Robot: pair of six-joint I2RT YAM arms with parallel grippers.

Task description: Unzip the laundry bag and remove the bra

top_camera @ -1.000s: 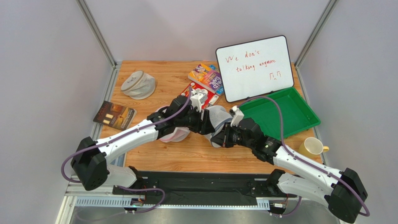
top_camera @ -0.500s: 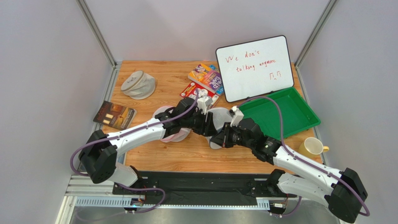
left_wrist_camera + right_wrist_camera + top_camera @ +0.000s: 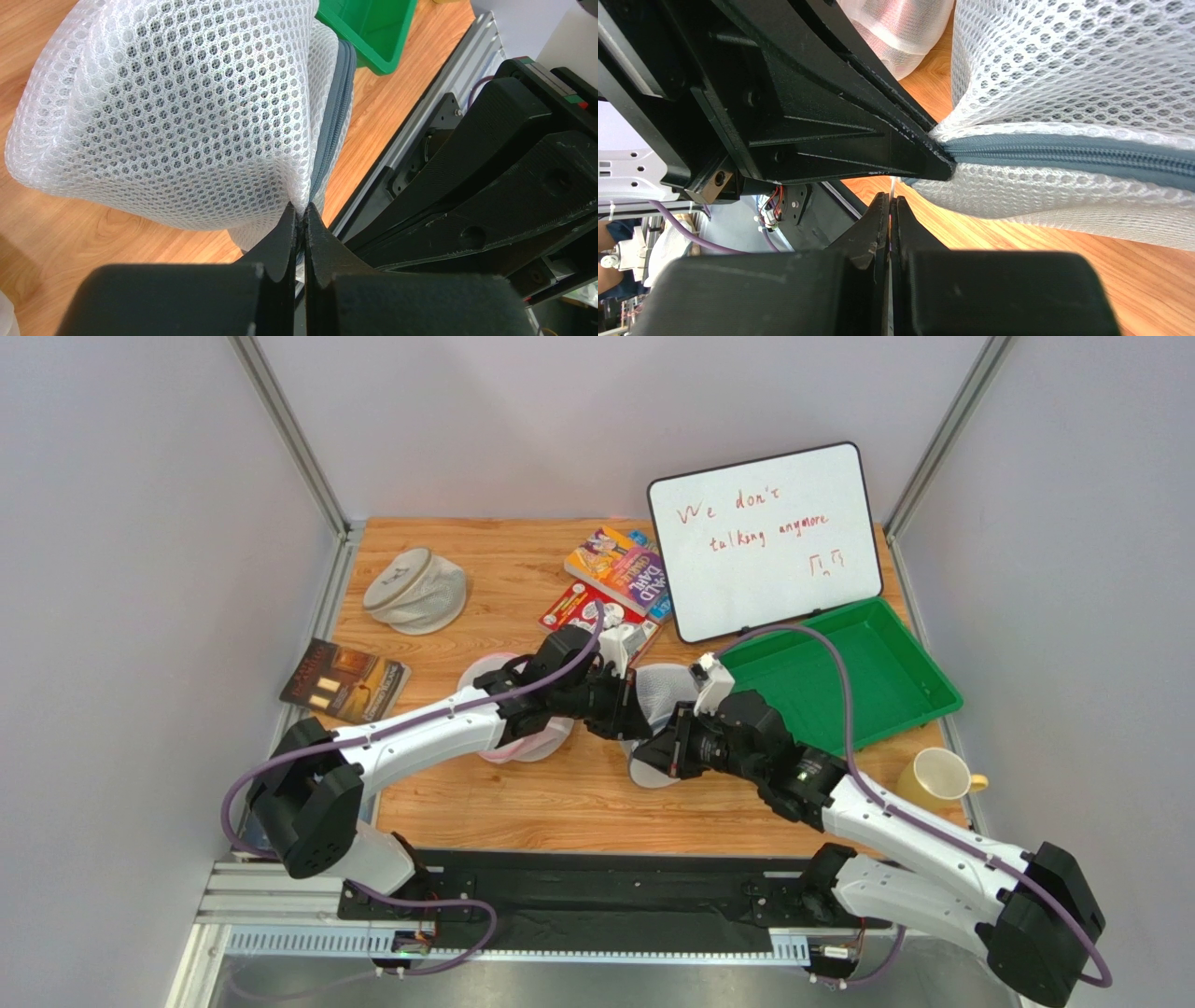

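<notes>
The laundry bag point(image 3: 662, 689) is white mesh and sits mid-table between both grippers. It fills the left wrist view point(image 3: 175, 105), its grey-blue zipper point(image 3: 335, 105) running down the right side. My left gripper point(image 3: 300, 210) is shut on a pinch of mesh right beside that zipper. In the right wrist view the zipper point(image 3: 1074, 154) lies level across the bag point(image 3: 1088, 70). My right gripper point(image 3: 890, 199) is shut on a thin pale pull tab at the zipper's end. From above, the left gripper point(image 3: 634, 703) and right gripper point(image 3: 654, 753) meet at the bag's near side. The bra is hidden.
A pink-tinted mesh bag point(image 3: 508, 735) lies under the left arm. A beige-grey bag point(image 3: 415, 590) lies at the far left, with a book point(image 3: 344, 681) nearer. Books, a whiteboard point(image 3: 765, 539), a green tray point(image 3: 842, 679) and a yellow mug point(image 3: 937, 779) stand to the right.
My left arm has reached further right to the bag and its jaws have gone from open to shut on the mesh. The right arm has stayed put.
</notes>
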